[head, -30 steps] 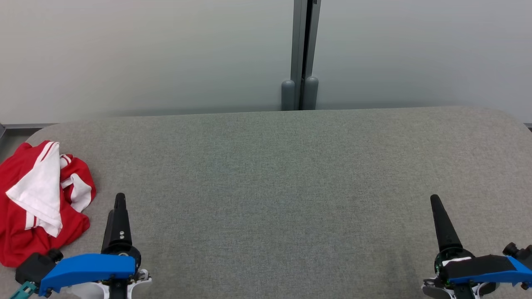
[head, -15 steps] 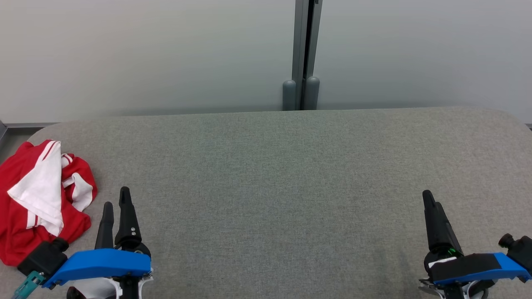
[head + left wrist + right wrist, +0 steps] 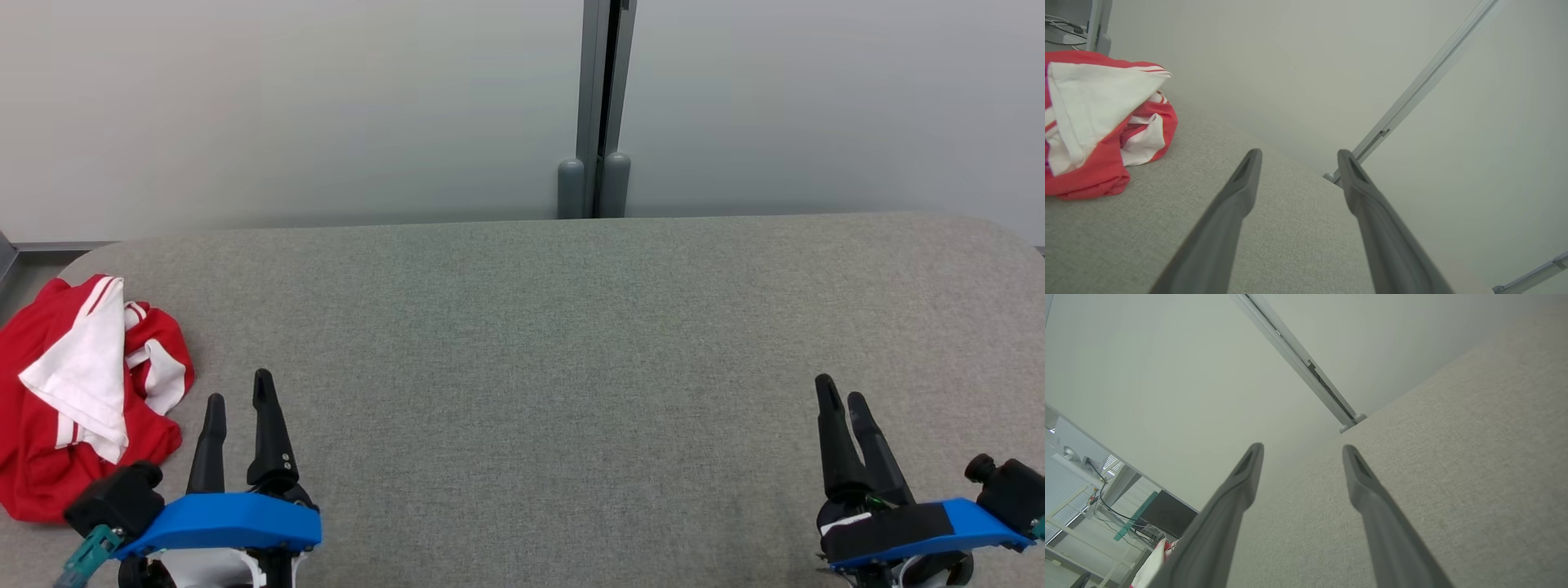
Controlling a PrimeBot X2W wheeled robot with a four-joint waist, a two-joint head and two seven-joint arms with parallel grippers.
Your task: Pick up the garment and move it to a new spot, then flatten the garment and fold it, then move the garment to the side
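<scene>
A red and white garment (image 3: 77, 400) lies crumpled at the left edge of the grey table (image 3: 539, 359). In the left wrist view the garment (image 3: 1098, 122) sits at the upper left. My left gripper (image 3: 238, 390) hovers just right of the garment, open, with nothing between its fingers (image 3: 1241, 192). My right gripper (image 3: 841, 390) stands open and empty at the lower right, far from the garment. A small bit of the garment (image 3: 1155, 559) shows at the lower left of the right wrist view, behind a finger (image 3: 1237, 486).
A pale wall with a grey vertical post (image 3: 602, 106) rises behind the table's far edge. The table's rounded corners lie at the far left and far right. Shelving and cables (image 3: 1081, 498) stand beyond the table's left end.
Both grippers have turned about their wrists, so that two fingers of each show apart. The left gripper has shifted slightly right, the right one slightly left. The garment has not moved.
</scene>
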